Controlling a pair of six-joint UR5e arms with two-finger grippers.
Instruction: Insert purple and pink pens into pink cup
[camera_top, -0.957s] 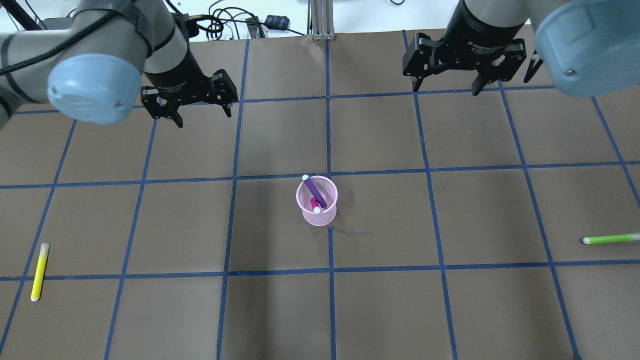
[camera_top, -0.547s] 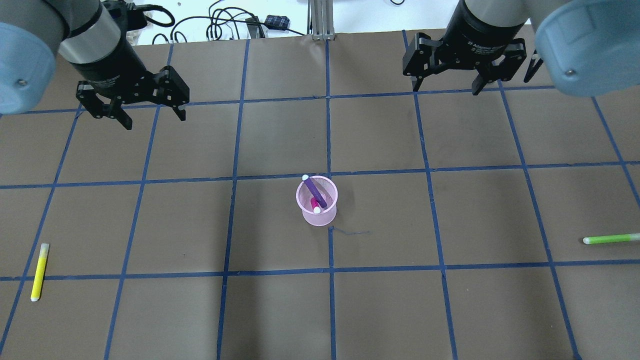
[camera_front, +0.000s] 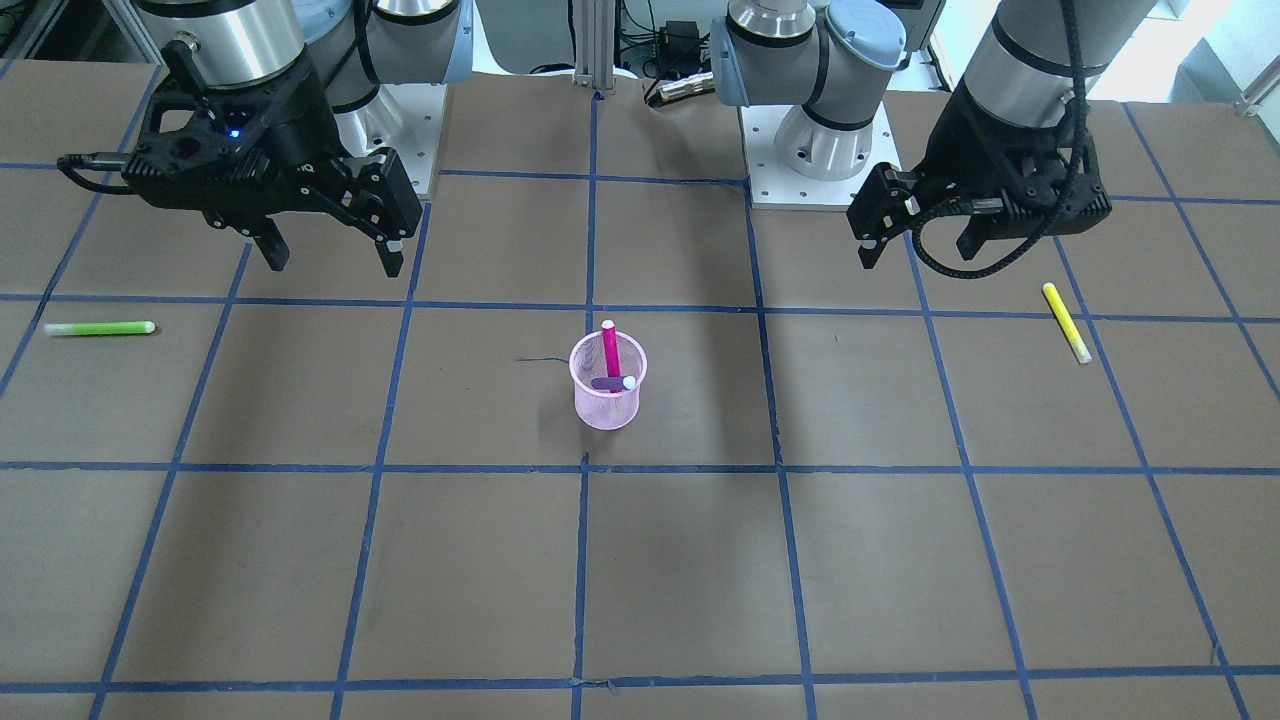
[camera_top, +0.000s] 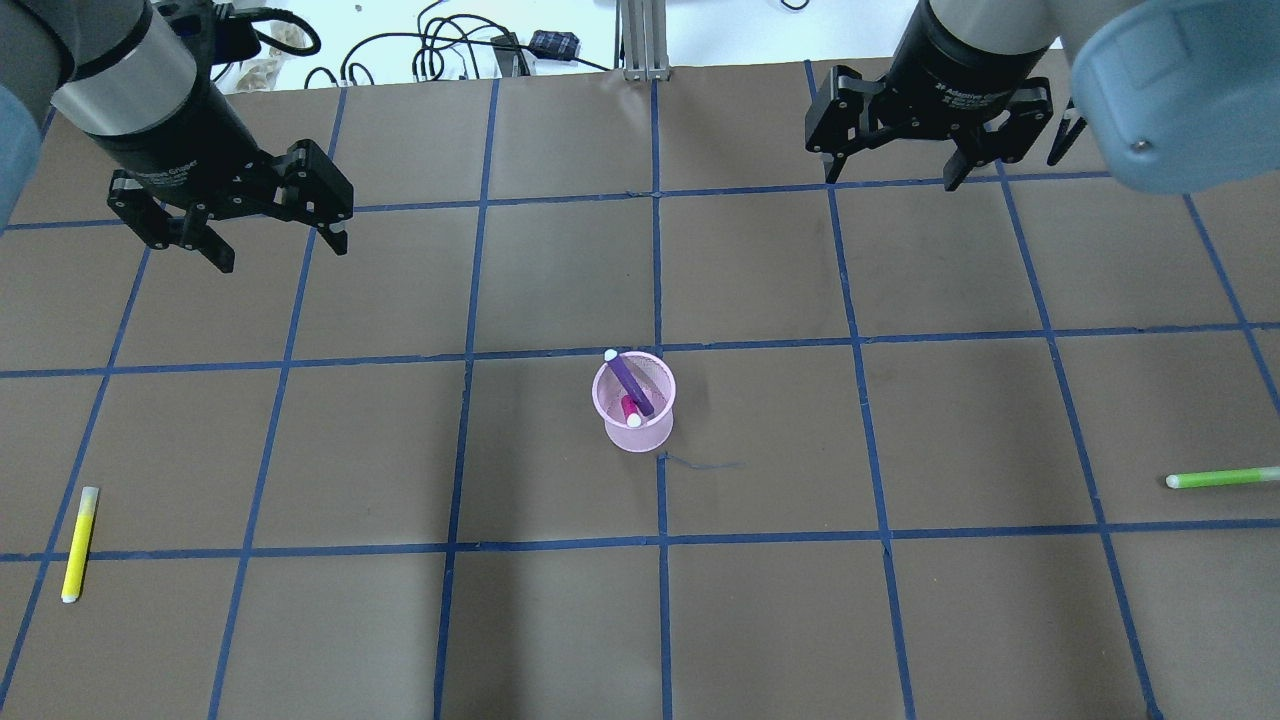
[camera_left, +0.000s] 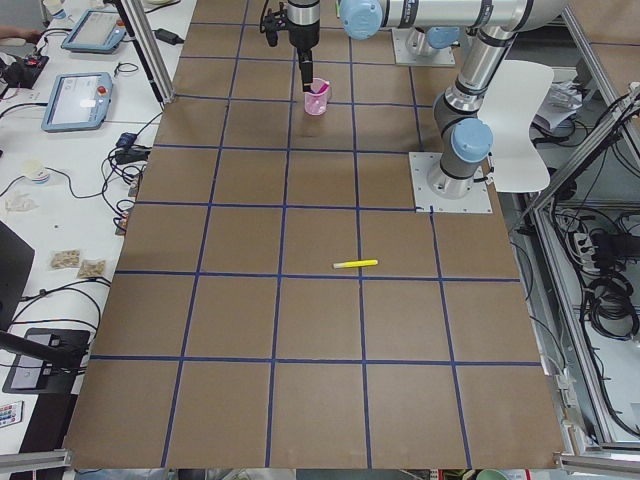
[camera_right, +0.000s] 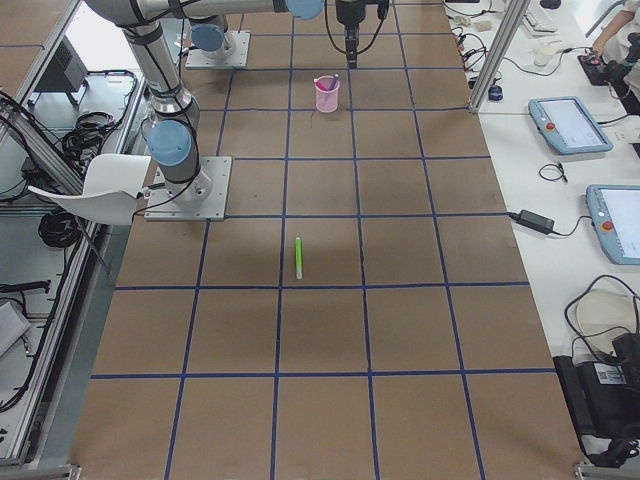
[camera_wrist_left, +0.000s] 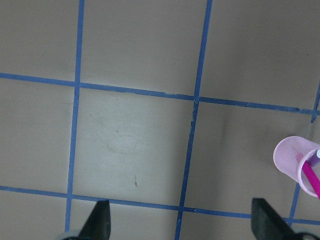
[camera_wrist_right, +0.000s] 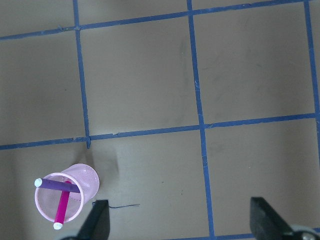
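The pink mesh cup (camera_top: 640, 432) stands upright at the table's middle, also in the front view (camera_front: 606, 410). The purple pen (camera_top: 630, 383) and the pink pen (camera_top: 629, 408) both stand inside it, leaning against its rim; the front view shows the pink pen (camera_front: 611, 352) upright and the purple pen (camera_front: 608, 383) across it. My left gripper (camera_top: 275, 248) is open and empty, high over the far left of the table. My right gripper (camera_top: 893, 177) is open and empty, high over the far right. The right wrist view shows the cup (camera_wrist_right: 80, 206) with both pens.
A yellow pen (camera_top: 79, 543) lies near the left front edge. A green pen (camera_top: 1222, 478) lies near the right edge. Blue tape lines grid the brown table (camera_top: 760, 600). Cables lie beyond the far edge.
My left gripper has moved left, away from the table's middle, staying open. The right gripper, the cup and the pens have not moved.
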